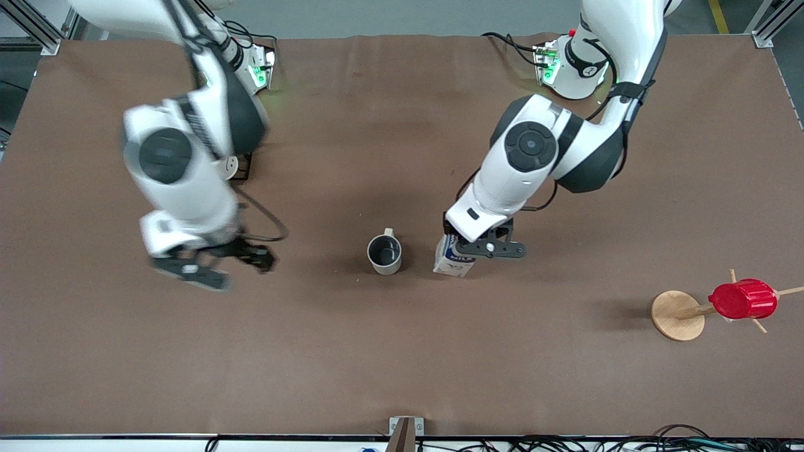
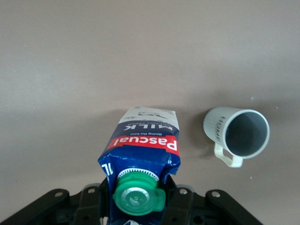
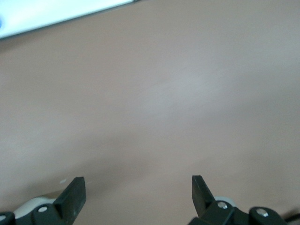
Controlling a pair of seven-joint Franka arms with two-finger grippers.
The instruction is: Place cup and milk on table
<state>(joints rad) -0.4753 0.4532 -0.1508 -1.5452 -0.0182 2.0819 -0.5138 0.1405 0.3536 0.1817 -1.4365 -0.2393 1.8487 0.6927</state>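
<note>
Brown matte table [image 1: 402, 364], wide and flat. The left gripper [image 1: 475, 247] pinches the top of the milk [image 1: 453, 259], whose base is still off the table. The cup [image 1: 384, 254] stands upright just beside that gripper, toward the right arm's end. The right gripper [image 1: 213, 263] hangs over bare table, fingers [image 3: 70, 199] spread wide, holding nothing, well apart from the cup.

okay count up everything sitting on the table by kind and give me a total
Mugs: at least 2, the cup, upright on the table, and a white one on the black rack.
Cartons: 1, the milk, beside the cup, held off the table with the left pincer at its top.
Wooden stands: 1, the rack at the left arm's end.
Red cups: 1, the red ribbed cup on the rack.
Black racks: 1, partly hidden behind the right arm.
Total: at least 6
</note>
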